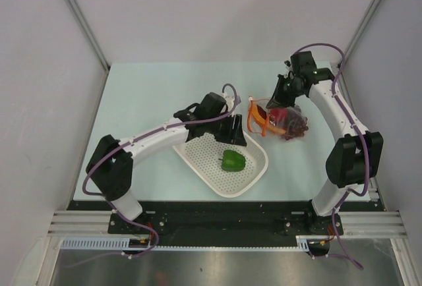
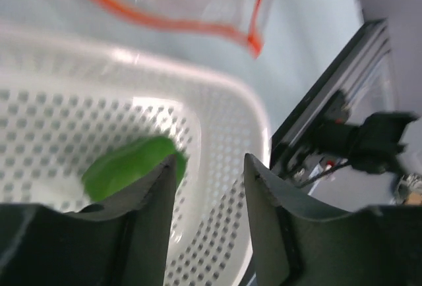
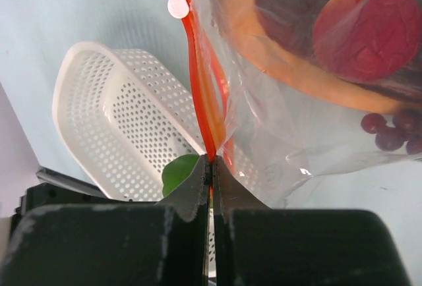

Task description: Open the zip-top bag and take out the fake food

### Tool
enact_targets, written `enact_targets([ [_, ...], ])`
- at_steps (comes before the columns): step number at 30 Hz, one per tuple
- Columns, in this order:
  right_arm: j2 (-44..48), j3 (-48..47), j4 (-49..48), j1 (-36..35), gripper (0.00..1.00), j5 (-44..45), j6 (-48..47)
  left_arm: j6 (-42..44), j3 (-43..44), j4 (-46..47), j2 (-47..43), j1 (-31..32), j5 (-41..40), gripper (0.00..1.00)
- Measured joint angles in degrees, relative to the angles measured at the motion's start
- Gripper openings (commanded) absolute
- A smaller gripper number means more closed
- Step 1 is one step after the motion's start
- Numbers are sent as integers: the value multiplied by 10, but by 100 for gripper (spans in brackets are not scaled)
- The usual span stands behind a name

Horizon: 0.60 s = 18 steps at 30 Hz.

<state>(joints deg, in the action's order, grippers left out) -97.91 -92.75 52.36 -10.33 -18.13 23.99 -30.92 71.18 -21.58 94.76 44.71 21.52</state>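
Right fingers [image 3: 192, 197] tight on zip-top bag [image 3: 277, 134]

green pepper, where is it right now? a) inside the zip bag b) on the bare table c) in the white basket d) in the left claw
c: the green pepper lies in the white basket, outside the zip bag, whose orange strip the right claw pinches.

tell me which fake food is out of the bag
The green bell pepper, in the white basket; grapes, red fruit and orange piece are inside the zip-top bag.
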Motion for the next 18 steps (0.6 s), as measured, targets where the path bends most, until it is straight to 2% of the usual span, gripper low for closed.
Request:
enact_targets([
  [2,0,-2,7,1,0,-10,4,-2,30,35,17,-2,10,33],
  [5,0,-9,16,2,0,-24,15,-8,73,104,56,-4,17,24],
  [8,0,-14,18,4,0,-38,30,-21,111,160,107,-9,21,21],
  [14,0,-15,19,12,0,-76,65,-52,176,205,215,-16,18,21],
  [16,0,-15,23,15,0,-90,79,-70,179,221,236,-17,14,24],
  [18,0,-14,21,19,0,-108,98,-91,179,239,252,-17,9,31],
])
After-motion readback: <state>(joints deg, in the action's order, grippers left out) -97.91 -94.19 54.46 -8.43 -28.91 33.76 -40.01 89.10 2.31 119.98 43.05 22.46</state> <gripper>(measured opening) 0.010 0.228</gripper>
